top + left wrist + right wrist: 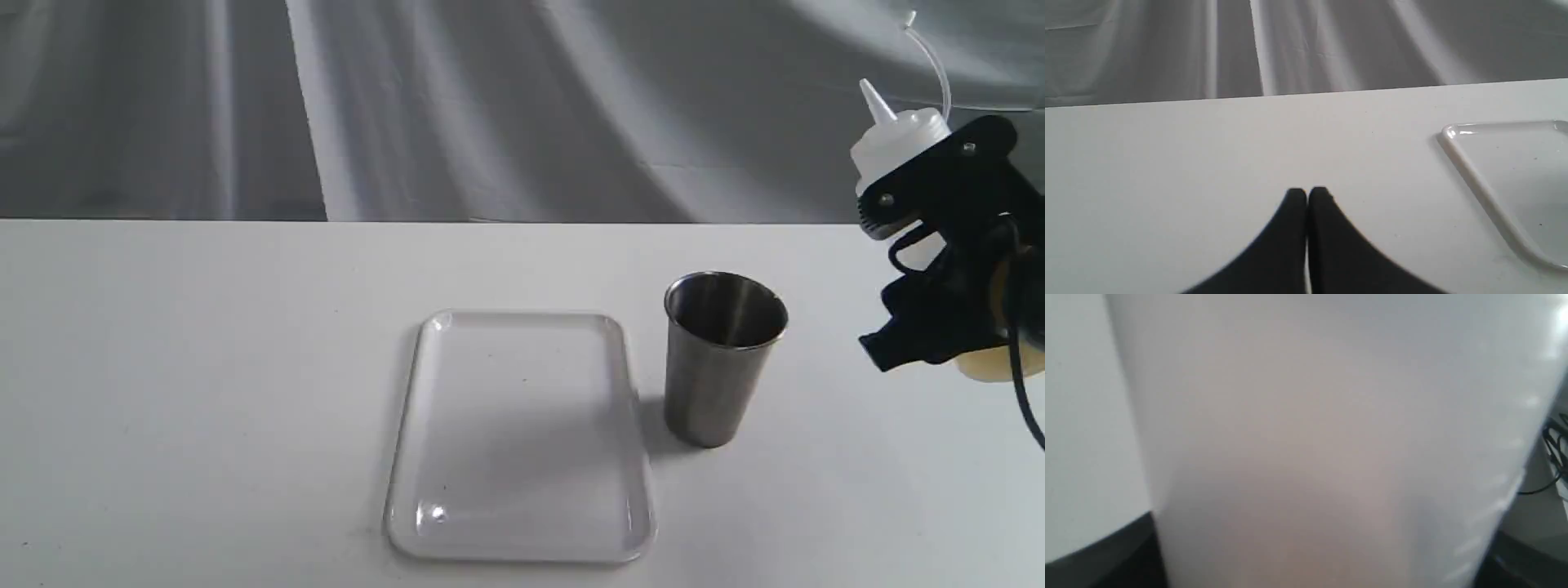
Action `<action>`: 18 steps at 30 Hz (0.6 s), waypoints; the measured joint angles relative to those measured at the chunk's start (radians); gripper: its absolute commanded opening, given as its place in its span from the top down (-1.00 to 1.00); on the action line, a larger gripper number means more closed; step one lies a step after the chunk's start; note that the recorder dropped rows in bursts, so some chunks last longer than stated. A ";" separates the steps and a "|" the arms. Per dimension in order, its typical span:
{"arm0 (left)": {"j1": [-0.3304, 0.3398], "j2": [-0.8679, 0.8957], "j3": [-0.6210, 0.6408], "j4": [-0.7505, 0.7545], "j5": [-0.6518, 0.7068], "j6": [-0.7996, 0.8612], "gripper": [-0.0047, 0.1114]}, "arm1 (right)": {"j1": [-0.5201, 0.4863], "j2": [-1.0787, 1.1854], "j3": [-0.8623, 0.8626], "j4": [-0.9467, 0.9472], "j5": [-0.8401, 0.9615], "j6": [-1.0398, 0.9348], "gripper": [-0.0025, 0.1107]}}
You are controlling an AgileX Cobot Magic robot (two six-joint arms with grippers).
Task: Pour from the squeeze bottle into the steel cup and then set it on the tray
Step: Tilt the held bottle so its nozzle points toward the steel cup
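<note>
Pre-pour: squeeze bottle clamped in right end effector, left end effector pinched together; next, tilt nozzle over steel cup.

The white table is carrying the tray, lying flat near its middle, and the steel cup, standing upright just beside the tray's long edge.

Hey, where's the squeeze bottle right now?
In the exterior view the squeeze bottle is at the far right, held in the air by the right pincer, right of and higher than the steel cup.
</note>
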 measured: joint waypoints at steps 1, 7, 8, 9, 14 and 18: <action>0.000 0.000 0.000 0.000 0.000 0.000 0.92 | 0.000 0.000 0.000 -0.010 0.000 0.000 0.96; 0.000 0.000 0.000 0.000 0.000 0.000 0.92 | 0.000 0.000 0.000 -0.092 0.002 -0.010 0.96; 0.000 0.000 0.000 0.000 0.000 0.000 0.92 | 0.000 0.000 0.000 -0.097 0.005 -0.020 0.96; 0.000 0.000 0.000 0.000 0.000 0.000 0.92 | 0.000 0.000 0.002 -0.099 0.010 -0.034 0.96; 0.000 0.000 0.000 0.000 0.000 0.000 0.92 | 0.000 0.000 0.006 -0.105 0.062 -0.093 0.96; 0.000 0.000 0.000 0.000 0.000 0.000 0.92 | 0.000 0.000 0.006 -0.107 0.098 -0.150 0.96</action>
